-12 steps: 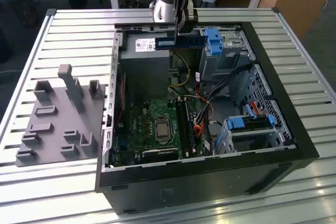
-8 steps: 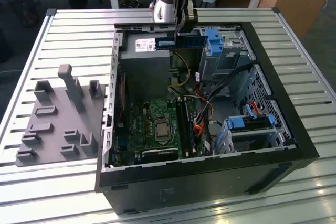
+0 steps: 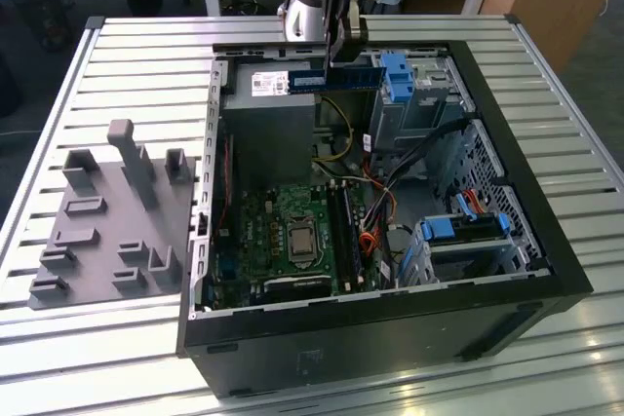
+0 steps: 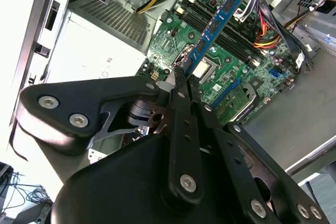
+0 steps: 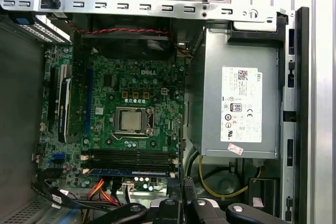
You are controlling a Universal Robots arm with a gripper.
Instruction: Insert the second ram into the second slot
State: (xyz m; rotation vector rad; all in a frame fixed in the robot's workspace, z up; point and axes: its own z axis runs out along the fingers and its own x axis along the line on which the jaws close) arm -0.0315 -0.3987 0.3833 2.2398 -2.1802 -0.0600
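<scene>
- Your open computer case (image 3: 341,348) lies on its side on the slatted metal table (image 3: 146,56), near the middle.
- Inside it you have the green motherboard (image 3: 283,231) on the floor, the grey power supply (image 3: 268,129) at the case's far edge in the exterior view, drive cages with bright-blue latches (image 3: 398,70), and loose cables (image 3: 375,231).
- In the first wrist view, dark memory slots (image 5: 128,156) run beside the processor socket (image 5: 130,120).
- A grey fixture plate (image 3: 107,221) sits on the table beside the case, on the exterior view's left.
- The gripper (image 3: 339,63) is clamped on the second ram (image 3: 317,78) and holds it in the air over the case's far edge, above the power supply, with its long side level.
- The stick is thin, flat and blue. In the second wrist view a row of small black chips runs along the second ram (image 4: 218,19), which reaches out from the gripper (image 4: 181,74) over the motherboard.
</scene>
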